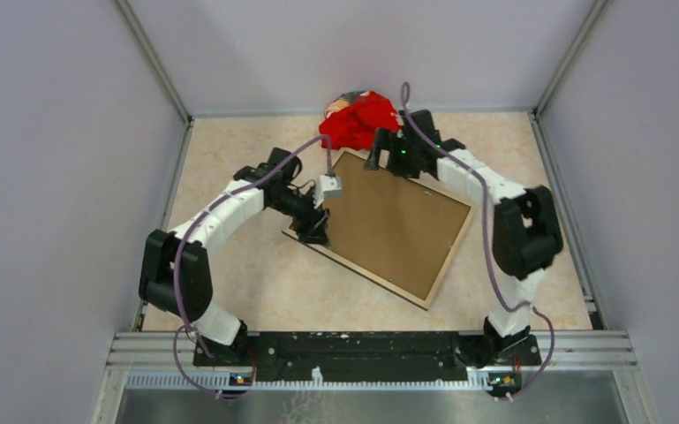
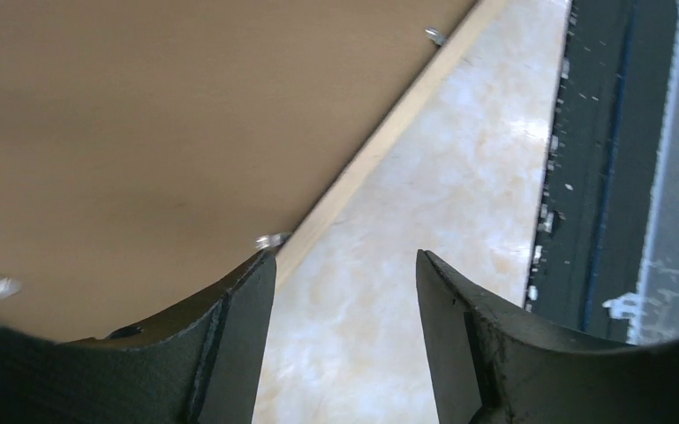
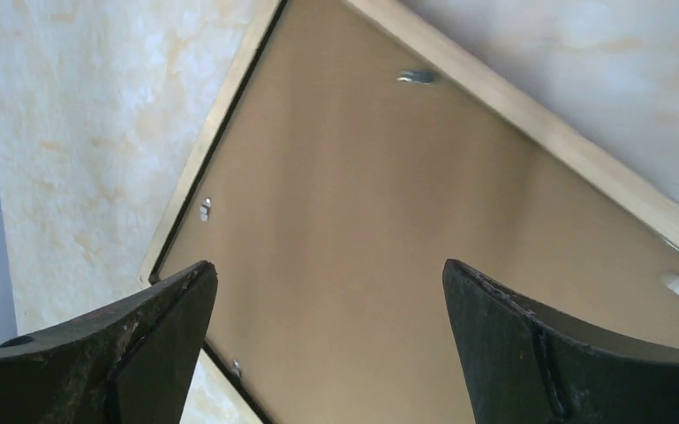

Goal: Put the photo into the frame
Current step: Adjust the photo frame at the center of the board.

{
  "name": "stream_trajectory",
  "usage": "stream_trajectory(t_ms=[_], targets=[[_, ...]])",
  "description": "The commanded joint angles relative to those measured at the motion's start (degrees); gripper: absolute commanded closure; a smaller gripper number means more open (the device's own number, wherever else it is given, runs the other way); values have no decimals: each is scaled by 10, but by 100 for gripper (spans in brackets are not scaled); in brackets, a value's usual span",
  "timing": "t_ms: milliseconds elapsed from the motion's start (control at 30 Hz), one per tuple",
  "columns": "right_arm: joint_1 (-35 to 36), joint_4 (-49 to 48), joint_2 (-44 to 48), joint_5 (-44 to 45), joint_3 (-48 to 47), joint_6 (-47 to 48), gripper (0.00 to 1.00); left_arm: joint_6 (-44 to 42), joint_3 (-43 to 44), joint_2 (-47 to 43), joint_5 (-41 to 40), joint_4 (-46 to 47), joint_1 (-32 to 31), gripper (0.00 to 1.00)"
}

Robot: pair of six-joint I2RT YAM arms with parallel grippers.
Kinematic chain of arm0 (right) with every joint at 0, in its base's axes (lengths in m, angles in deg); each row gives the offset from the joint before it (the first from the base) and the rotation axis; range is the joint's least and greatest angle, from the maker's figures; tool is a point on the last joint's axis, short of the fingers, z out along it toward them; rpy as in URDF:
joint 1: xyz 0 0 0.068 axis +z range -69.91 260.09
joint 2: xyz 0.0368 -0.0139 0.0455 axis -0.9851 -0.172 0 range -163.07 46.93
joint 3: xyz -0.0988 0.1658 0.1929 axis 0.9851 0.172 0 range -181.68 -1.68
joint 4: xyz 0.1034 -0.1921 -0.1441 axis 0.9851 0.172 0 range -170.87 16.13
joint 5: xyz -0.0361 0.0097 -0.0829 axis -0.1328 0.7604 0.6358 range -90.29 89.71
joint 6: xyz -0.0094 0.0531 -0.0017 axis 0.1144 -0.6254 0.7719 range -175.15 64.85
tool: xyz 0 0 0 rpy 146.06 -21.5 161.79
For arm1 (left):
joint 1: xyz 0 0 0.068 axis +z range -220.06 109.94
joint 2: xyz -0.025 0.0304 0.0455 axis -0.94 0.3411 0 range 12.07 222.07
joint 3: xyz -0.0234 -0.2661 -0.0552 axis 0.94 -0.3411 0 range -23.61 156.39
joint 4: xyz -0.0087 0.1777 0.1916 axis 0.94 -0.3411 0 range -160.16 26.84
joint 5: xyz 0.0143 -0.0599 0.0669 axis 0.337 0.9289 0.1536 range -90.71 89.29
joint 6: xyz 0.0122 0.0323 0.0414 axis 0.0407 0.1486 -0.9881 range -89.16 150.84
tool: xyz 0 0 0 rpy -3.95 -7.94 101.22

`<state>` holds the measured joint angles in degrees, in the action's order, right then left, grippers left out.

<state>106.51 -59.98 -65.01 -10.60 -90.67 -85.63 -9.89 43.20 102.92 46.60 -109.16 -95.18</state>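
The frame [image 1: 457,243] lies face down and turned at an angle in the middle of the table, its pale wood back up. The brown hardboard backing [image 1: 397,221] fills it. The photo is hidden. My left gripper [image 1: 313,230] is open at the frame's left corner. In the left wrist view it [image 2: 344,265] is empty; one finger [image 2: 238,309] is over the backing [image 2: 141,132] by the frame's edge [image 2: 380,141], the other over bare table. My right gripper [image 1: 378,159] is open at the frame's far corner. In the right wrist view it [image 3: 329,274] is empty above the backing [image 3: 362,203], with the frame's edge [image 3: 539,122] beyond.
A crumpled red cloth [image 1: 360,119] lies at the back, just beyond the frame's far corner. Small metal tabs [image 2: 271,239] sit along the inside of the frame. A black rail [image 1: 362,349] runs along the near edge. Grey walls close in three sides.
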Motion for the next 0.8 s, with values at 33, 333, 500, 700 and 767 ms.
stream_trajectory(t_ms=[33, 333, 500, 700, 767], targets=[[-57, -23, 212, 65, 152, -39, 1, 0, 42, -37, -49, 36, 88, 36], [-159, 18, 389, 83, 372, -86, 1, 139, 143, 147, -172, 124, 153, 55], [-196, 25, 437, 88, 441, -83, 1, 181, 175, 200, -153, 161, 190, 56], [-212, 5, 447, 86, 495, -94, 1, 171, 152, 217, -74, 181, 196, 63], [-218, -2, 441, 84, 505, -99, 1, 172, 148, 225, -66, 182, 196, 66]])
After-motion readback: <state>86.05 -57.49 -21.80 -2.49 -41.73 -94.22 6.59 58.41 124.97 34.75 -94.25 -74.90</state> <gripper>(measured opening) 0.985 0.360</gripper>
